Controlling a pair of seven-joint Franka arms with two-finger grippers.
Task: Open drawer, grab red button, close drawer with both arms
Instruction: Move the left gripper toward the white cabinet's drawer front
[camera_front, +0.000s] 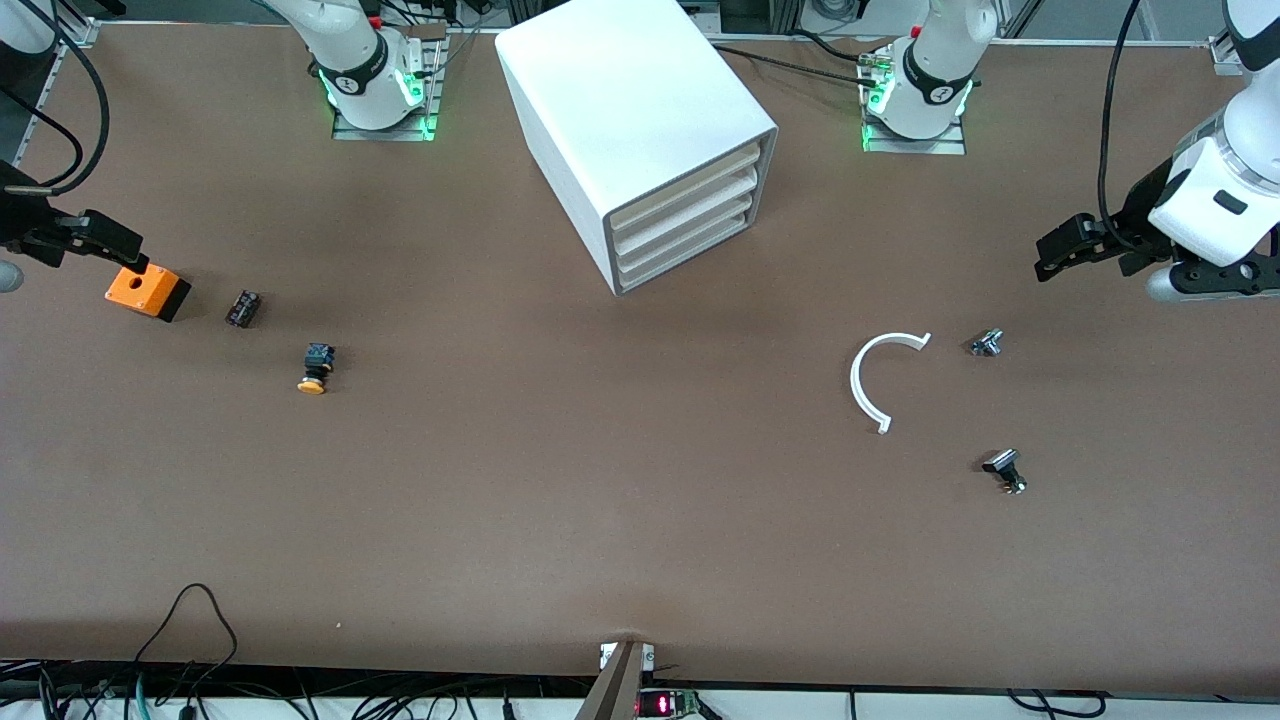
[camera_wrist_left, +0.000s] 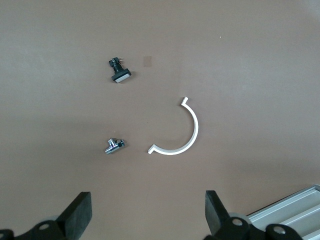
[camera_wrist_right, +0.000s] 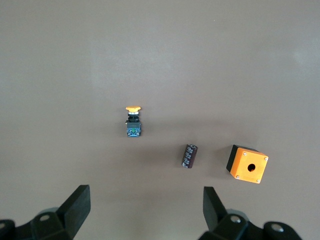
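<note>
The white cabinet stands at the table's middle, near the arms' bases, with its four drawers all pushed in. The drawer is the lowest, shut flush; a corner of the cabinet shows in the left wrist view. The button is in plain view. My left gripper hangs open and empty over the left arm's end of the table. At the right arm's end my right gripper is open and empty too, over the table beside an orange box.
An orange box, a small dark part and a yellow-capped button lie toward the right arm's end. A white half ring, a metal fitting and a black part lie toward the left arm's end.
</note>
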